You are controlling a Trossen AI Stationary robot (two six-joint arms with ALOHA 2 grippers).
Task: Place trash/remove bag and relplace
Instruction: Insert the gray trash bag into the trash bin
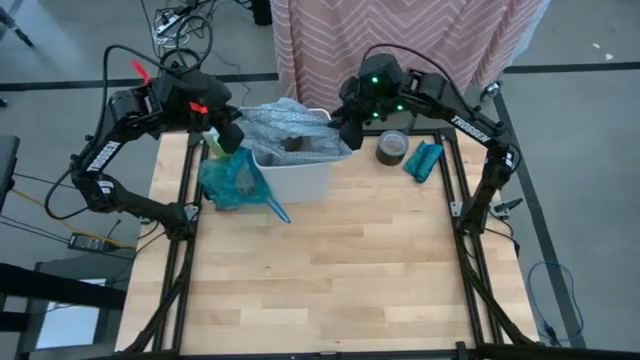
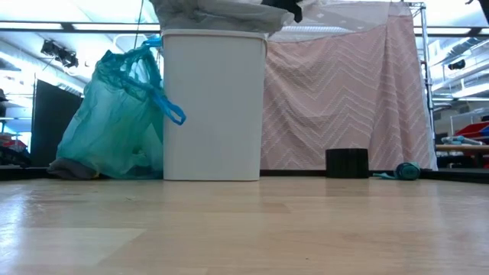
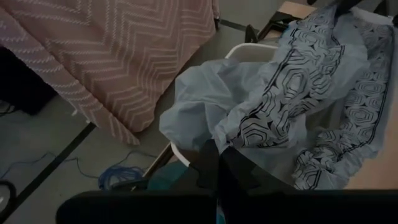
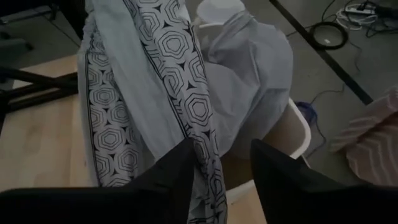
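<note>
**New liner going onto the bin, old bag parked beside it**

High view: the white bin stands at about 12 o'clock on the counter, with a pale grey patterned liner draped over its mouth. The filled teal bag sits on the counter touching the bin's 9 o'clock side, its tied tail trailing toward 5 o'clock. The left gripper hangs over the bin's 10 o'clock corner, arm folded back toward the counter's far left edge. The right gripper hovers at the bin's 2 o'clock corner, forearm reaching in from 3 o'clock. A dark tape roll and a folded teal bundle lie near 2 o'clock.

Low view: the bag slumps upright against the bin at 9 o'clock, soft and light by the look of it; its knotted neck seems the safest hold.

Left wrist view: the left gripper's fingers are closed together, with the liner's edge just ahead; whether any film is pinched I cannot tell.

Right wrist view: the right gripper's fingers stand apart, straddling the liner's fold near the rim and clamping nothing. The film looks thin and slippery, best taken at its hem
</note>
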